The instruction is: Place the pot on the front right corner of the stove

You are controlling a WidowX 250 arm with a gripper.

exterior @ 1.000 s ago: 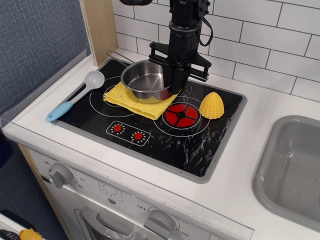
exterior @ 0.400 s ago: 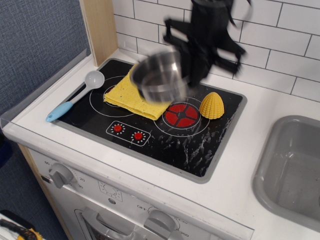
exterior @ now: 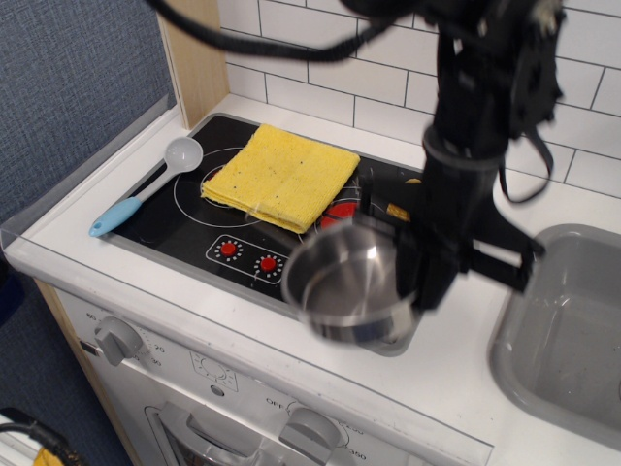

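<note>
The shiny steel pot [exterior: 349, 283] hangs in the air over the front right part of the black stove [exterior: 194, 223], tilted a little toward the camera. My gripper [exterior: 419, 282] is shut on the pot's right rim and comes down from above. The arm hides much of the stove's right side, including most of the red burner [exterior: 335, 214]. The two red dials [exterior: 248, 256] show near the stove's front edge.
A yellow cloth [exterior: 281, 175] lies on the stove's back left. A blue-handled white spoon [exterior: 146, 184] lies at the stove's left edge. A yellow corn piece [exterior: 398, 211] peeks out behind the arm. The grey sink [exterior: 568, 340] is at the right.
The gripper has carried the pot up off the yellow cloth and moved it forward and right, to above the stove's front right area. The cloth now lies bare.
</note>
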